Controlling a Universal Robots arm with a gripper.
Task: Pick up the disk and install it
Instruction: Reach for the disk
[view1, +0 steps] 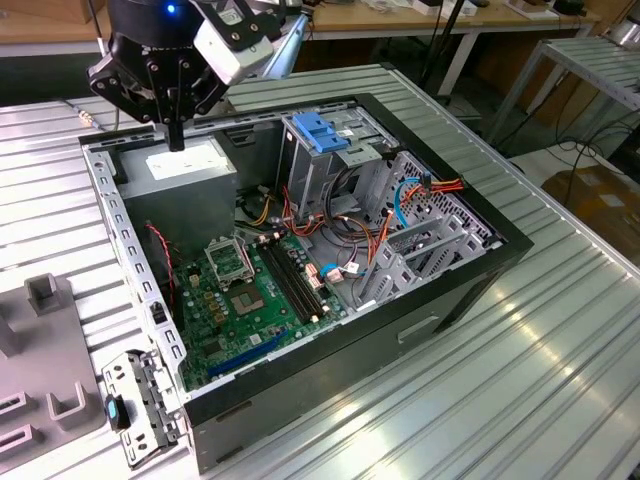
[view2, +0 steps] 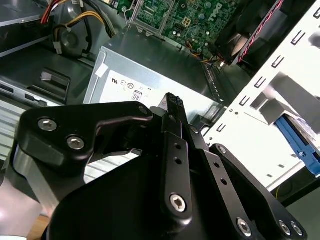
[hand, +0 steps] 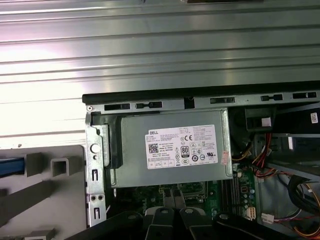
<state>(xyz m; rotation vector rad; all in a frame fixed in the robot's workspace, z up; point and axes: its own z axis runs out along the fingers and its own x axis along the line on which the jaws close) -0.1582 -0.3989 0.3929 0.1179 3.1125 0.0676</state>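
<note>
Case: we see an open black computer case (view1: 330, 395) lying on its side on a ribbed metal table (view1: 540, 380), its inside facing up.
In the case: a grey power-supply box (view1: 185, 172) with a white sticker fills the corner at the exterior view's upper left. A green motherboard (view1: 250, 300) covers the floor. A bare-metal drive cage (view1: 305, 175) with a blue latch plate (view1: 322, 132) on top stands behind it. Orange and red cables (view1: 425, 188) loop past the perforated bays at the exterior view's right.
Holder: a grey moulded holder (view1: 40, 345) with square blocks lies on the table just beside the case's slotted wall (view1: 112, 215).
Disk: in the first wrist view the disk (hand: 10, 166) shows as a blue strip at the picture's edge, lying in that holder outside the case. In the second wrist view its blue rail (view2: 300, 150) sits beyond the slotted wall. The rest of it is hidden from us.
Gripper: the black gripper (view1: 177, 140) hangs over the power-supply box, well apart from the disk. Its fingers (view2: 172, 150) are pressed together and hold nothing. We cannot tell whether the tips touch the box.
Room: the space above the box is open. The slotted wall and the case's rear rim run near the fingers.
Surfaces: the table is shiny and grooved, the box is smooth sheet metal, and the fingers are matte black with bolt heads and a ribbed tip pad.
</note>
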